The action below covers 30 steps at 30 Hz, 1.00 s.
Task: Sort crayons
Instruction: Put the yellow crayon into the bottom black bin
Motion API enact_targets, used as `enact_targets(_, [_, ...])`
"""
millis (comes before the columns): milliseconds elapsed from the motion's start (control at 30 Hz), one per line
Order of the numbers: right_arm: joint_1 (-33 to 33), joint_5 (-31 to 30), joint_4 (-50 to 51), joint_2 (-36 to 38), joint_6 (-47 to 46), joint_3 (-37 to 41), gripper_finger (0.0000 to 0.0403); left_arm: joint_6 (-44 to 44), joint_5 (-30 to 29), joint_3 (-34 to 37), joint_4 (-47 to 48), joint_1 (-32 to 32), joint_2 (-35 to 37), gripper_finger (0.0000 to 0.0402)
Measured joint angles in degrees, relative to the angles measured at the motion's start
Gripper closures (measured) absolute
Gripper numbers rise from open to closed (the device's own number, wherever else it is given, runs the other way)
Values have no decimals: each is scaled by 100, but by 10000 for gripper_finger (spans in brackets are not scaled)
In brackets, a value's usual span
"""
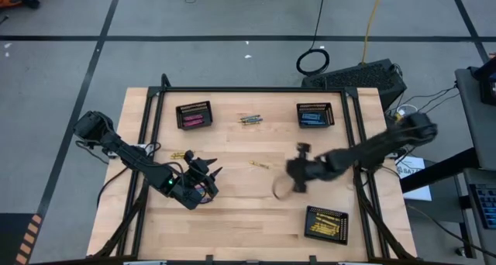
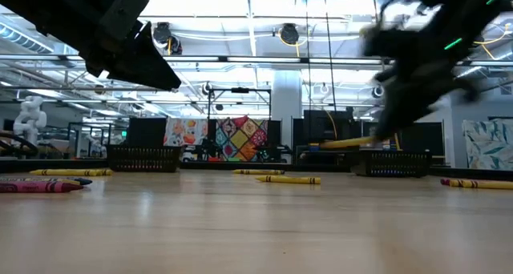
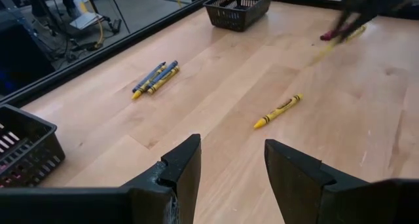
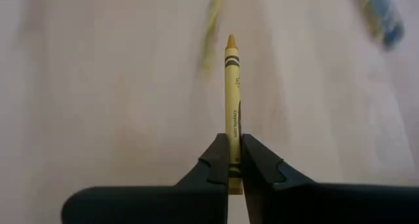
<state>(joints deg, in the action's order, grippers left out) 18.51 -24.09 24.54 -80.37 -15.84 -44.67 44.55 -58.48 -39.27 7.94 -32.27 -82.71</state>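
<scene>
Two pincers | right pincer (image 4: 234,160) clamped on yellow crayon (image 4: 232,99), mid-table | left pincer (image 3: 230,168) apart, over left-middle of table

A pale wooden counter (image 1: 256,203) edged by a black metal frame (image 1: 256,89) stands on a grey floor (image 1: 70,71) crossed by dark tape lines (image 1: 232,38). Cables lie on the floor beyond the far edge, one coiled into a black loop (image 1: 313,61), with a yellow cable (image 1: 373,17) running away from it. In the low view the room behind is a large hall with bright ceiling lights (image 2: 240,2), overhead pipes and round fittings, a white pillar (image 2: 284,106), and a colourful patchwork panel (image 2: 240,138) in the distance.
</scene>
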Motion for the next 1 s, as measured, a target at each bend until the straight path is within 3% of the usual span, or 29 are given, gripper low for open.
enact_targets(100, [986, 186, 1487, 569, -1072, -490, 402, -42, -5, 0, 2, 0, 1, 228])
enact_targets(200, [1941, 849, 2334, 969, -2326, -909, 402, -65, -47, 0, 24, 0, 1, 228])
enact_targets(300, [2755, 1437, 2432, 1247, -3837, -1032, 402, -282, -168, 0, 6, 0, 0, 228])
enact_targets(533, [4149, 1706, 2155, 1036, -6425, -1033, 402, -498, -221, 0, 9, 0, 0, 228])
enact_targets(733, [4386, 1695, 2107, 340, -6748, -1033, 395, -642, -223, 0, 17, 0, 0, 228])
enact_targets(1000, [4180, 1689, 1828, -477, -6396, -1029, 389, -749, -284, 0, 4, 3, -1, 228])
